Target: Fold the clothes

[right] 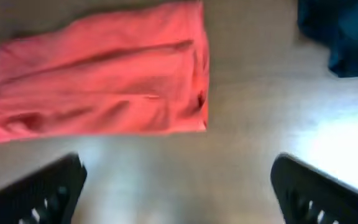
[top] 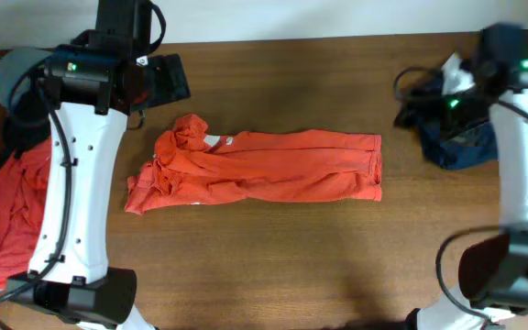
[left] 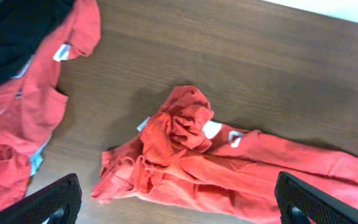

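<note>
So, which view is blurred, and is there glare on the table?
Right wrist view: blurred, the folded orange-red cotton T-shirt soft-edged, white glare on the brown wooden table at lower right. Left wrist view: sharp, wood grain clear. Overhead view: sharp, evenly lit.

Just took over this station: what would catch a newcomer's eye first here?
The orange-red T-shirt lies in a long rumpled strip across the middle of the table, collar end bunched at the left. Heaps sit at the edges: another orange-red shirt at the left, a navy piece at the far right. The left gripper and right gripper are both open, holding nothing.
</note>
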Available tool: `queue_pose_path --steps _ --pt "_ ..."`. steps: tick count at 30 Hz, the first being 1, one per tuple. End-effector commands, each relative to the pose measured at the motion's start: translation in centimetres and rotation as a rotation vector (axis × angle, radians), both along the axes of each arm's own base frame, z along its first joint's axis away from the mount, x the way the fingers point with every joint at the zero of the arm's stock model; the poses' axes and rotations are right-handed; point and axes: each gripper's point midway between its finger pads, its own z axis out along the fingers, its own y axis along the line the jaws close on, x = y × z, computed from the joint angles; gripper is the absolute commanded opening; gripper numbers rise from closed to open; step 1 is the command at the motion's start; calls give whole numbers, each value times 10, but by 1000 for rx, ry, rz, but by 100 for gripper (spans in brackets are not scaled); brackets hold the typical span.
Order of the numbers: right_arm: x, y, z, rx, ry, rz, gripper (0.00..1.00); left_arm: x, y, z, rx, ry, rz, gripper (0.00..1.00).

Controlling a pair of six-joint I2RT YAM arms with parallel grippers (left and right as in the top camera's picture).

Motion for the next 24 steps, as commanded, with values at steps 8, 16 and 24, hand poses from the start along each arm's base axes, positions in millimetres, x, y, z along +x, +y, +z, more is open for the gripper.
queue_pose_path --steps 8,16,24 --pt "-11 15 -99 38 46 45 99 10 -4 -56 -3 56 2 99" --pt "-6 30 -142 32 -14 23 92 12 24 -50 135 22 76 99" --pt "0 38 -151 -5 -31 50 89 8 45 -48 157 30 127 99"
